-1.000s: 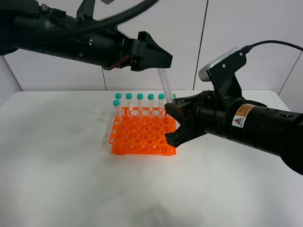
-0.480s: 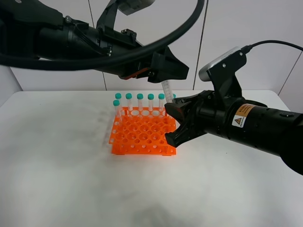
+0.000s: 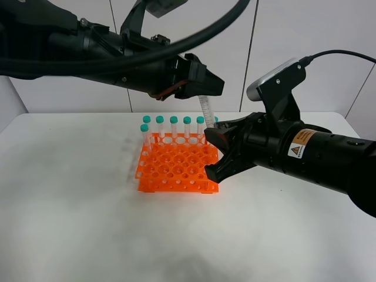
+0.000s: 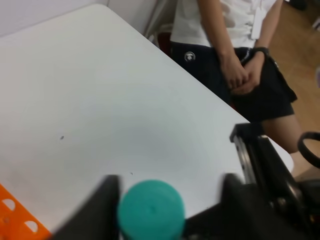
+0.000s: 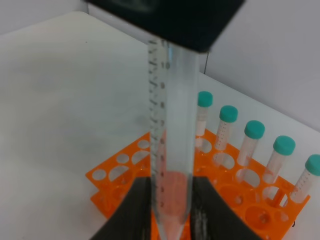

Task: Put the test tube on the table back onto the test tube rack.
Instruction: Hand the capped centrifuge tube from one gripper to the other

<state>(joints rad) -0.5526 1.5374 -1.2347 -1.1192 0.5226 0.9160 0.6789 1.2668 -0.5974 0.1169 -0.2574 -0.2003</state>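
The test tube [image 3: 204, 114] hangs upright, tip down, over the back right corner of the orange test tube rack [image 3: 176, 167]. My left gripper [image 3: 201, 93] is closing on its teal cap [image 4: 150, 207], seen between its two fingers. My right gripper [image 3: 212, 154] is shut at the rack's right side. In the right wrist view the tube [image 5: 171, 140] comes down at its fingers [image 5: 137, 210], with its tip just above the rack [image 5: 120, 175]. Several other teal-capped tubes [image 3: 173, 126] stand in the rack's back row and left column. The rack sits on the white table [image 3: 88, 235].
A person [image 4: 235, 55] stands close to the table's far edge in the left wrist view. A white panelled wall [image 3: 282, 35] rises behind the table. The standing tubes [image 5: 255, 140] are next to the hanging tube.
My left gripper has moved a little to the right and lower, onto the tube's cap. My right gripper has stayed still.
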